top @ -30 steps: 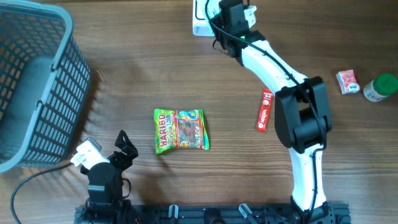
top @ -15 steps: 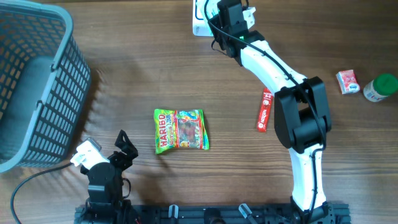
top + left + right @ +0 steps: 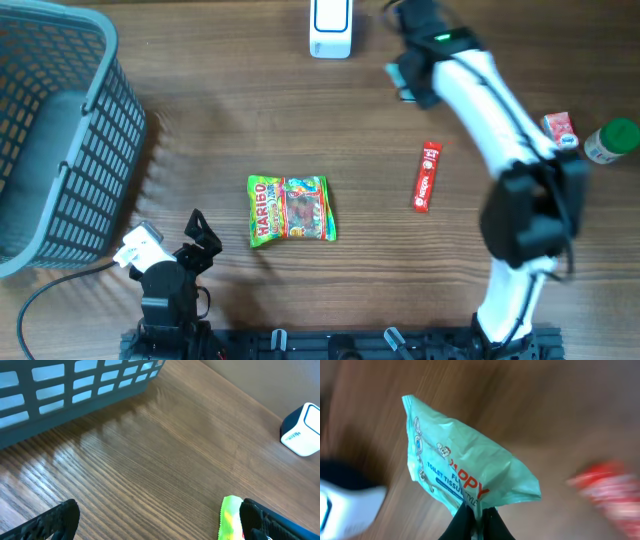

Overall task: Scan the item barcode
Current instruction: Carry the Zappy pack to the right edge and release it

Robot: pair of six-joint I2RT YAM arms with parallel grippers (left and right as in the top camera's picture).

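The item is a pale teal tissue pack (image 3: 465, 470) with red and blue print, pinched by its lower edge in my right gripper (image 3: 479, 510), which is shut on it. From overhead the right gripper (image 3: 408, 68) hangs above the table's far middle, with a corner of the tissue pack (image 3: 404, 80) showing under it. To its left stands the white barcode scanner (image 3: 331, 28), also low left in the right wrist view as the scanner (image 3: 345, 510). My left gripper (image 3: 200, 238) rests open near the front edge, nothing between its fingers (image 3: 50, 521).
A grey basket (image 3: 60, 130) fills the left side. A Haribo bag (image 3: 291, 209) lies mid-table, its green edge (image 3: 230, 517) by my left finger. A red bar (image 3: 427, 176), a small red-and-white pack (image 3: 558, 131) and a green-capped bottle (image 3: 612, 141) sit at right.
My right arm has swung away from the scanner, rightward and toward the table's middle, carrying the tissue pack. The left arm has not moved.
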